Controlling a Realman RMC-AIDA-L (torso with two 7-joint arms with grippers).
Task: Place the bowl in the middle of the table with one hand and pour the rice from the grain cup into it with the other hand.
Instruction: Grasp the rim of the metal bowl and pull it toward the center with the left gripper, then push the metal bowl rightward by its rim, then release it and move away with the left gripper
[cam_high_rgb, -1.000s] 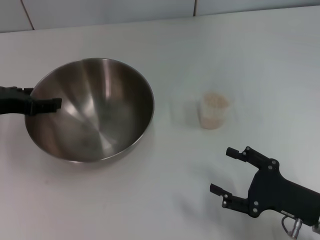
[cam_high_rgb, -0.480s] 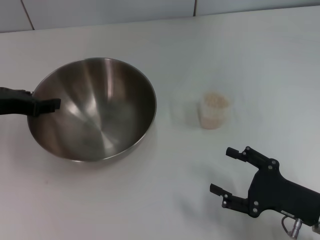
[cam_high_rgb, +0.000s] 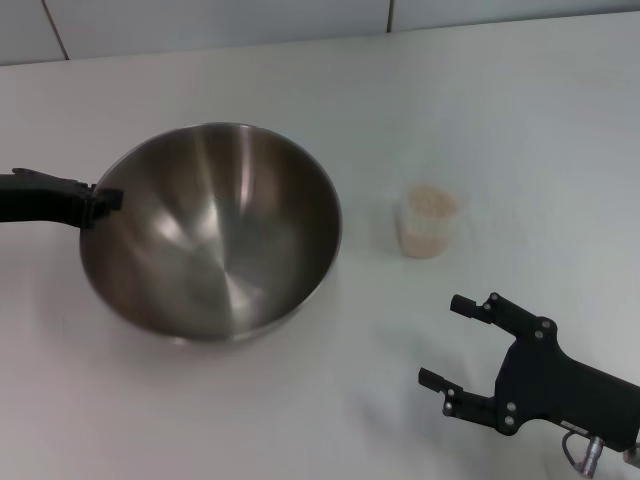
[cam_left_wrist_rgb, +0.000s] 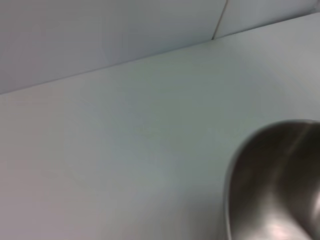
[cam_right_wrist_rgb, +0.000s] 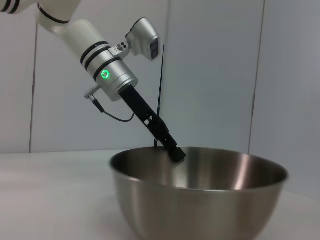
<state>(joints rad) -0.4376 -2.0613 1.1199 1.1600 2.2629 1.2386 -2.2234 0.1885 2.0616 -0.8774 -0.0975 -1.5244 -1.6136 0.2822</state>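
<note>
Presently the steel mixing bowl (cam_high_rgb: 215, 235) is gripped at its rim by the left pincer (cam_high_rgb: 98, 203), left of the grain cup (cam_high_rgb: 429, 222); rigid, slippery metal. The right pincer (cam_high_rgb: 462, 342) is held open nearer than the cup.

Silver steel bowl (cam_high_rgb: 215, 235) (shiny inside), white table (cam_high_rgb: 500, 120), beige rice (cam_high_rgb: 430, 202), clear cup (cam_high_rgb: 426, 225), black end effectors

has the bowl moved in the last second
Yes. The bowl, gripped at its rim by the left gripper, has slid toward the unmoved grain cup.
</note>
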